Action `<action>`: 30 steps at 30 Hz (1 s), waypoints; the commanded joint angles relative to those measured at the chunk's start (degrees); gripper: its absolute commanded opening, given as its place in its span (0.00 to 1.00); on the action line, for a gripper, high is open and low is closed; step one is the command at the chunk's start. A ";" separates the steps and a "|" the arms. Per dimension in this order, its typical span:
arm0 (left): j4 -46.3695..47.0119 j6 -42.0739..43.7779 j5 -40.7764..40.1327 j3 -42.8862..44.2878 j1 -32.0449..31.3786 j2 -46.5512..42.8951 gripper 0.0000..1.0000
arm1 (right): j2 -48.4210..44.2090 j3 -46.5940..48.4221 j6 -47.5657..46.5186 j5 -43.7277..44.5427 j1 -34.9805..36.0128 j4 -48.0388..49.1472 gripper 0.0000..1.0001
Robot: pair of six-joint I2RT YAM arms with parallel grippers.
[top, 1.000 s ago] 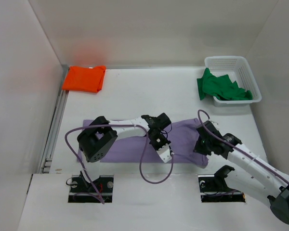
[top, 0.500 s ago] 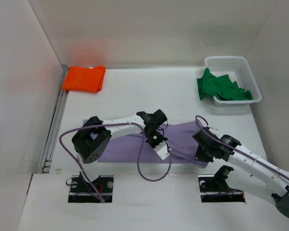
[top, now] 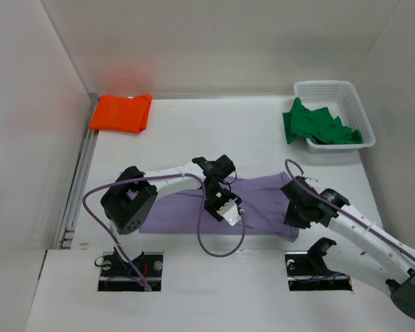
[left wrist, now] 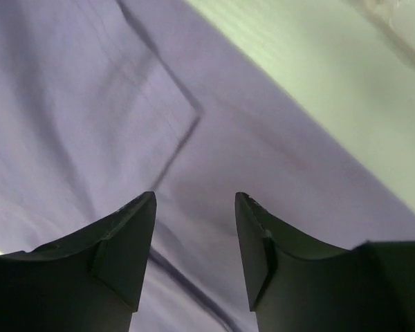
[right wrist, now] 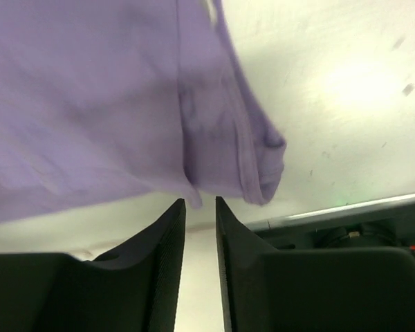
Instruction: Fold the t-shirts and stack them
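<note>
We see a white table [top: 194, 131] carrying a folded orange t-shirt [top: 121, 113] at its far left corner, a lavender t-shirt [top: 263, 200] spread flat near the front edge, and a white lattice basket [top: 353, 93] at the far right, from which a green t-shirt [top: 318, 126] spills onto the tabletop

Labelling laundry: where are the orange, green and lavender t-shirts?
Bright orange cloth t-shirt [top: 121, 113]: top external view, folded middle.
Green cloth t-shirt [top: 319, 128]: top external view, crumpled middle.
Pale lavender cloth t-shirt [top: 263, 202]: top external view, bare middle stretch.
</note>
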 commanded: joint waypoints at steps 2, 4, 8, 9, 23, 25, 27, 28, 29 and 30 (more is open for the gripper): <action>-5.62 -3.99 -0.39 2.98 6.16 -6.86 0.50 | 2.35 8.61 -9.87 5.94 -8.16 3.87 0.31; -8.43 -7.84 1.28 6.04 12.12 -8.44 0.53 | 7.43 10.90 -17.15 5.60 -14.73 10.35 0.35; -9.33 -16.28 -1.68 9.75 22.94 -8.80 0.57 | 16.57 13.89 -25.87 3.58 -23.63 21.61 0.42; -8.54 -18.48 -4.57 9.84 26.71 -8.37 0.57 | 20.17 15.03 -28.07 2.62 -25.56 23.64 0.43; 15.98 -29.04 -29.20 -3.43 55.39 -2.75 0.57 | 44.89 25.58 -34.76 -4.34 -27.51 25.51 0.61; 17.04 -29.75 -29.91 -3.52 56.80 -1.08 0.57 | 47.26 26.98 -35.29 -4.25 -27.51 24.72 0.60; 17.39 -30.01 -29.91 -3.60 57.77 0.07 0.56 | 49.64 28.13 -35.91 -4.51 -27.51 23.58 0.57; 17.57 -30.01 -30.09 -3.78 58.12 0.51 0.56 | 50.43 28.57 -36.08 -4.60 -27.51 22.96 0.55; 17.92 -29.93 -30.87 -4.04 58.56 0.95 0.55 | 51.48 29.10 -36.43 -4.69 -27.51 22.26 0.52; 18.18 -29.75 -31.58 -4.22 58.74 1.21 0.54 | 52.36 29.62 -36.87 -4.69 -27.51 21.64 0.46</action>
